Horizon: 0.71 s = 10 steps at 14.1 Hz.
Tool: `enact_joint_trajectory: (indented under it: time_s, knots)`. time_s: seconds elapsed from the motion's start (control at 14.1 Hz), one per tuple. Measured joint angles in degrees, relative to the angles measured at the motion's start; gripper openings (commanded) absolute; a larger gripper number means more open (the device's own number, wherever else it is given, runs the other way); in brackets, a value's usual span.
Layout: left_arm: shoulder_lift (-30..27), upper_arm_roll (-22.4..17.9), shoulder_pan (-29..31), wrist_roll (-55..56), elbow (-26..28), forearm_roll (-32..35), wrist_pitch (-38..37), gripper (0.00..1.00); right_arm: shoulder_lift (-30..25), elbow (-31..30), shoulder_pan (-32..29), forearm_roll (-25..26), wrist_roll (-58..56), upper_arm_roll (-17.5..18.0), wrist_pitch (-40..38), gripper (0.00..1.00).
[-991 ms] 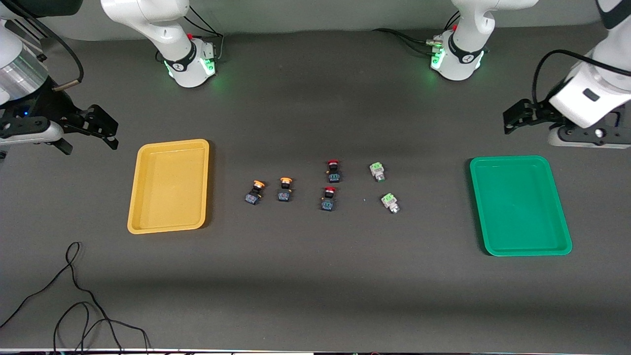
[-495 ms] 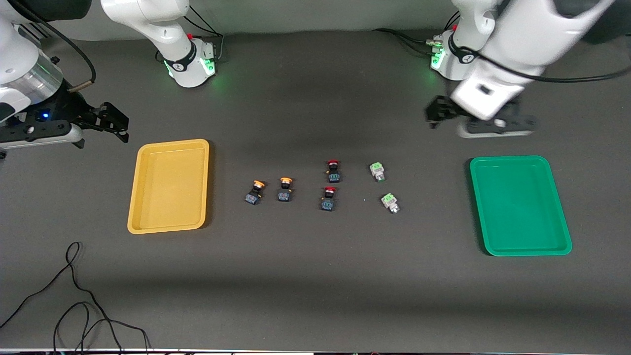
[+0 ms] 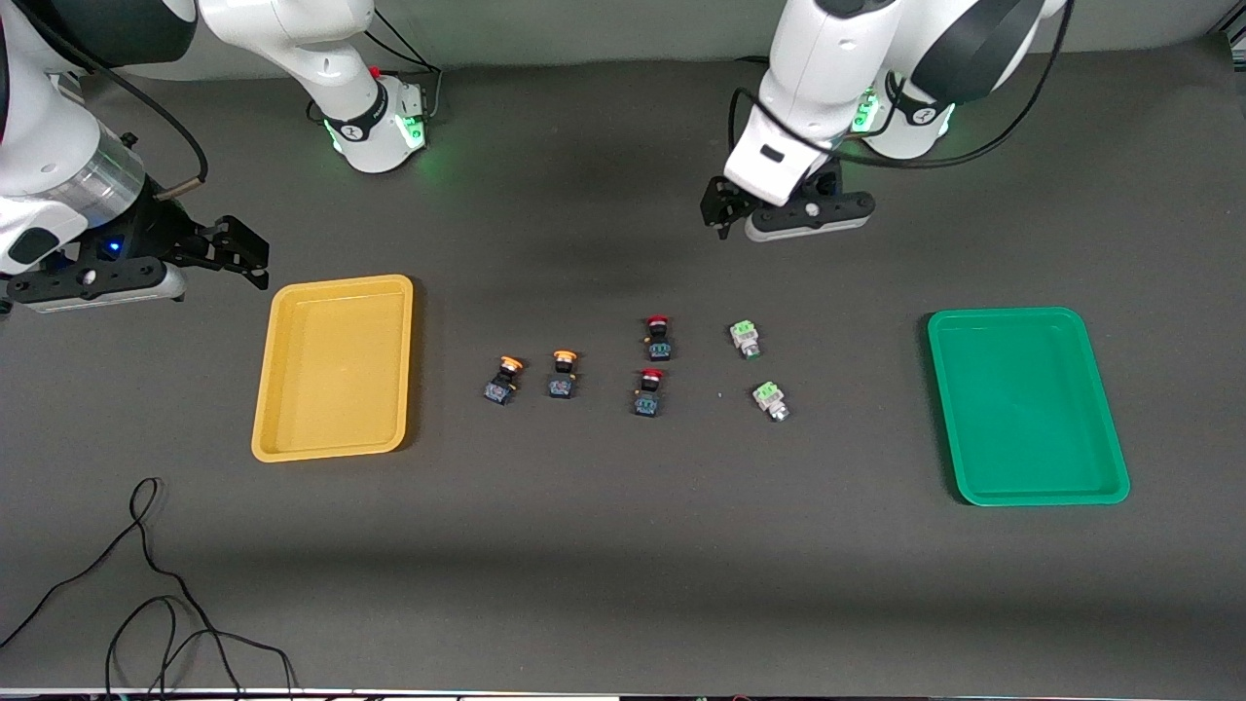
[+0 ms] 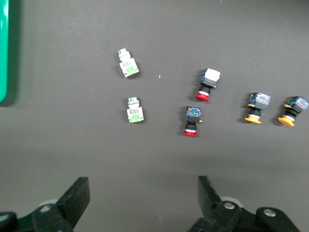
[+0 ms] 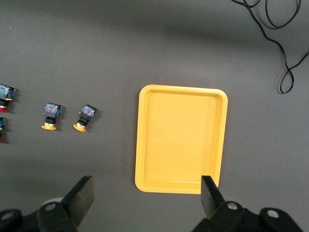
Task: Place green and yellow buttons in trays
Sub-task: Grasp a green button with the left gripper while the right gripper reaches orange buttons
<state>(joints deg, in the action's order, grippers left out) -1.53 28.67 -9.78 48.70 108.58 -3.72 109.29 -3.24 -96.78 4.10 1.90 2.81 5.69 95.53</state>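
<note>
Two green buttons [image 3: 746, 339] [image 3: 771, 399] lie mid-table toward the green tray [image 3: 1003, 313]. Two yellow buttons [image 3: 504, 379] [image 3: 563, 374] lie toward the yellow tray [image 3: 331, 282]. My left gripper [image 3: 718, 206] hangs open and empty over bare tabletop between its base and the buttons. Its wrist view shows the green buttons [image 4: 128, 64] [image 4: 134, 109], the yellow buttons [image 4: 257, 107] [image 4: 292, 111] and the open left gripper [image 4: 142, 188]. My right gripper [image 3: 248, 255] is open and empty over the table by the yellow tray's corner. In its wrist view the right gripper [image 5: 147, 187] frames the yellow tray [image 5: 181, 140] edge.
Two red-capped buttons [image 3: 659, 337] [image 3: 649, 391] lie between the yellow and green pairs. A loose black cable [image 3: 146, 574] curls on the table nearer the front camera than the yellow tray. Both arm bases [image 3: 375, 127] [image 3: 905, 122] stand at the table's back edge.
The left arm has swung from above the green tray's end of the table to over the middle. The right gripper has crept toward the yellow tray. The buttons and trays have not moved.
</note>
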Motion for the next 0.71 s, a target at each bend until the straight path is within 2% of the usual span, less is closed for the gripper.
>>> enact_joint_trajectory:
  time_s: [0.14, 0.42, 0.71]
  knots:
    - [0.7, -0.4, 0.1, 0.1, 5.1, 0.1, 4.9, 1.0, 0.1, 0.0, 0.3, -0.9, 0.3, 0.1, 0.0, 0.99]
    - [6.3, -0.9, 0.4, 0.5, 12.6, 2.5, 17.2, 1.0, 2.1, 0.0, 5.6, -2.0, 10.3, 0.1, 0.9, 1.0]
    - [16.4, -1.5, 0.4, 3.9, 15.4, 9.9, 26.7, 1.0, 7.8, -0.2, 12.6, -2.0, 21.9, 0.3, 5.4, 0.99]
